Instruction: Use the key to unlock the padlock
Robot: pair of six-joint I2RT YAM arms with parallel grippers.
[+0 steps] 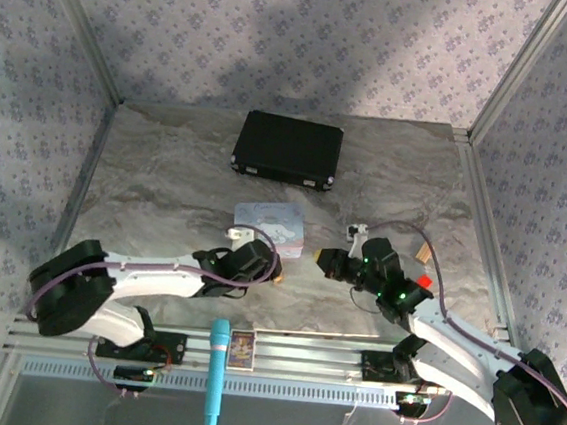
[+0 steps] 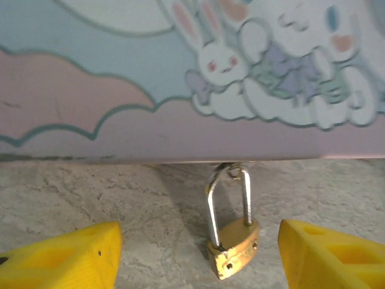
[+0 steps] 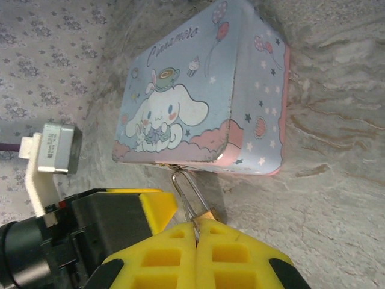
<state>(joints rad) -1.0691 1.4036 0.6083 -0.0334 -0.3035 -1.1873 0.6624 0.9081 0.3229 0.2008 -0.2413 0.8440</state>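
Note:
The brass padlock (image 2: 234, 250) lies on the table with its silvery shackle (image 2: 213, 208) hooked to the front of the pastel cartoon tin (image 2: 120, 96). My left gripper (image 2: 200, 241) is open, one yellow finger (image 2: 66, 259) on each side of the padlock and neither touching it. My right gripper (image 3: 197, 224) is shut, its tips still short of the padlock (image 3: 209, 214). A thin silvery sliver, the key (image 3: 195, 226), is pinched in the seam between them. In the top view the left gripper (image 1: 270, 270) is at the front of the tin and the right gripper (image 1: 323, 262) is off to its right, with a gap between them.
A black case (image 1: 288, 149) lies at the back of the table. A tan peg (image 1: 423, 254) and a small red piece (image 1: 423, 283) sit right of the right arm. A teal stick (image 1: 216, 375) and a small card (image 1: 241, 349) rest on the near rail.

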